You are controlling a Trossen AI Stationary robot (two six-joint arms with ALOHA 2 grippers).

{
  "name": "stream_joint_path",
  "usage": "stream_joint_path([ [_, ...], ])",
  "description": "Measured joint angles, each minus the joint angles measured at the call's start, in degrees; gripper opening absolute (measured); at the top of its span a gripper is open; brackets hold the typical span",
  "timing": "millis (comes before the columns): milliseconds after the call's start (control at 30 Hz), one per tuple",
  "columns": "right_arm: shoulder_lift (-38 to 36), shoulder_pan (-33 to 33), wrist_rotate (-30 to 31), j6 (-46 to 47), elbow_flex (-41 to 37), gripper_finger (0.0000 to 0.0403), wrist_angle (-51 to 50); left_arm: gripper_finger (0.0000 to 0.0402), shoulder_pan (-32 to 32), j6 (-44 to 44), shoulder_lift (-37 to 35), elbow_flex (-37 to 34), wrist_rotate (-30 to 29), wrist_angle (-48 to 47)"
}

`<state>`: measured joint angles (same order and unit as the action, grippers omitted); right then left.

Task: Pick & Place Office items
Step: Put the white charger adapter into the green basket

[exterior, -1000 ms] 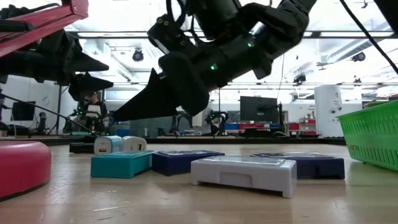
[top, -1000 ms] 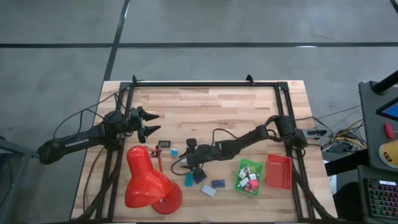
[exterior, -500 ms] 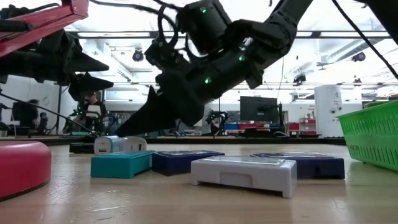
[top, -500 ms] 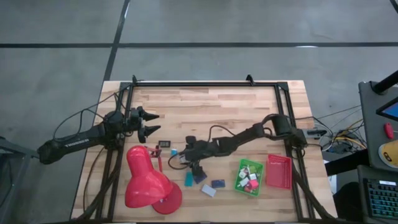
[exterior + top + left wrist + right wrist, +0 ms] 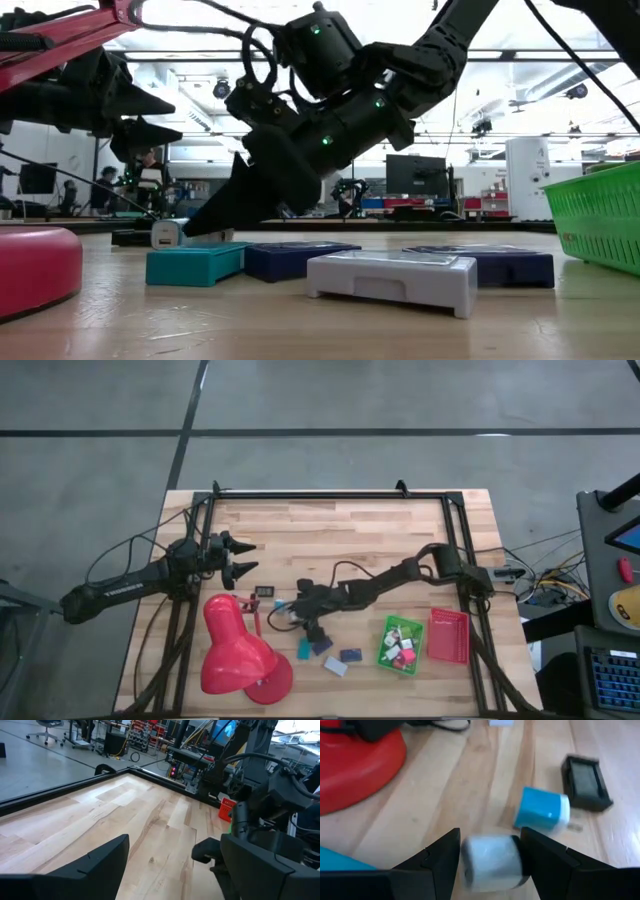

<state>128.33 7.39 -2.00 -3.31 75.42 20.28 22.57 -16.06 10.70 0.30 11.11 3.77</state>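
Your right tool [image 5: 490, 857] straddles the white block [image 5: 492, 862] on the counter [image 5: 340, 540] beside the blue-and-white block [image 5: 542, 811], jaws apart, set to close, not yet gripping. Your left tool [image 5: 243, 557] waits open over bare wood just beyond the red lamp [image 5: 238, 650].

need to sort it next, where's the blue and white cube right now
In the right wrist view the blue and white cube lies on the wood between the small black block and the pale cube that sits between the right claw's fingers.
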Motion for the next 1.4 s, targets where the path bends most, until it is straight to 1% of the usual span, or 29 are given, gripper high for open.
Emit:
stream_joint_path([
  [100, -0.2, -0.2, 0.0, 0.2, 0.0, 0.0205, -1.8, 0.0320, 0.0, 0.0, 0.0, 0.0, 0.0, 0.0],
  [533, -0.2, -0.2, 0.2, -1.2, 0.0, 0.0205, -1.9, 0.0320, 0.0, 0.0, 0.0, 0.0, 0.0, 0.0],
  [867, -0.2, -0.2, 0.0, -1.4, 0.0, 0.0175, -1.9, 0.0320, 0.0, 0.0, 0.0, 0.0, 0.0, 0.0],
  [1400, -0.2, -0.2, 0.0, -1.4, 0.0, 0.0176, -2.0, 0.0320, 0.0, 0.0, 0.0, 0.0, 0.0, 0.0],
])
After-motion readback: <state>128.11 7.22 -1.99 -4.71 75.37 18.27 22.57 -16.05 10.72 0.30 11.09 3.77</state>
